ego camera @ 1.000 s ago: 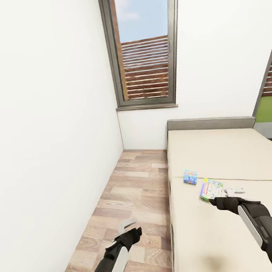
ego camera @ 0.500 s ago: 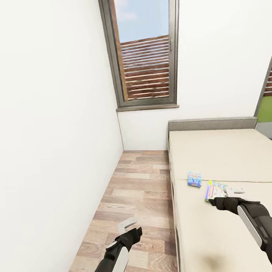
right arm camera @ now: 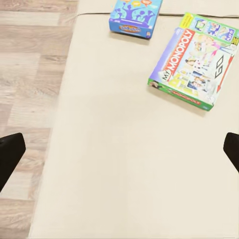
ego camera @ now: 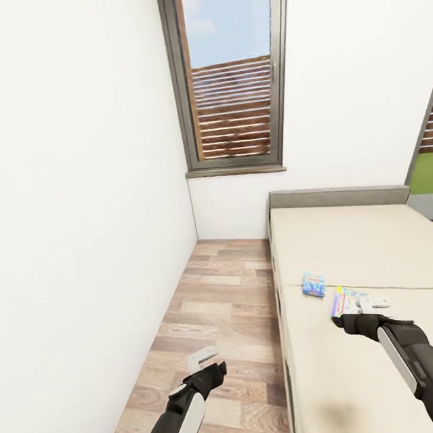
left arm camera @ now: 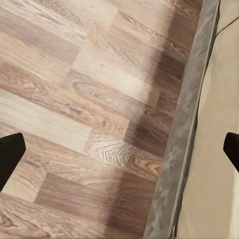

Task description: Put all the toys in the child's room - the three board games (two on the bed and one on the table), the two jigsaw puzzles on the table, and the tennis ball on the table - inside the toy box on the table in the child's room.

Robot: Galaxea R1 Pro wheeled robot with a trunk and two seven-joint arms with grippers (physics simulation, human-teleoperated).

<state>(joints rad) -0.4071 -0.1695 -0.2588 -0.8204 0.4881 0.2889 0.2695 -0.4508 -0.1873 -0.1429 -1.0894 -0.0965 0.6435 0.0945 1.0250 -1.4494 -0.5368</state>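
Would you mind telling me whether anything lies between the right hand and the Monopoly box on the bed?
Nothing visible does. The right hand hovers open over bare mattress, with the Monopoly box just ahead. The smaller blue box lies apart, off to one side.

Black-sleeved left arm [ego camera: 176, 420] and right arm [ego camera: 417, 361] extend forward, each ending in a black two-fingered gripper, left [ego camera: 202, 356], right [ego camera: 373, 304], fingers spread apart.

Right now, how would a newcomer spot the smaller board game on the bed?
Find the beige bed under the tall window. Two game boxes lie near its seam. The blue board game is the small one nearer the wooden floor, left of the larger green-edged My Monopoly box.
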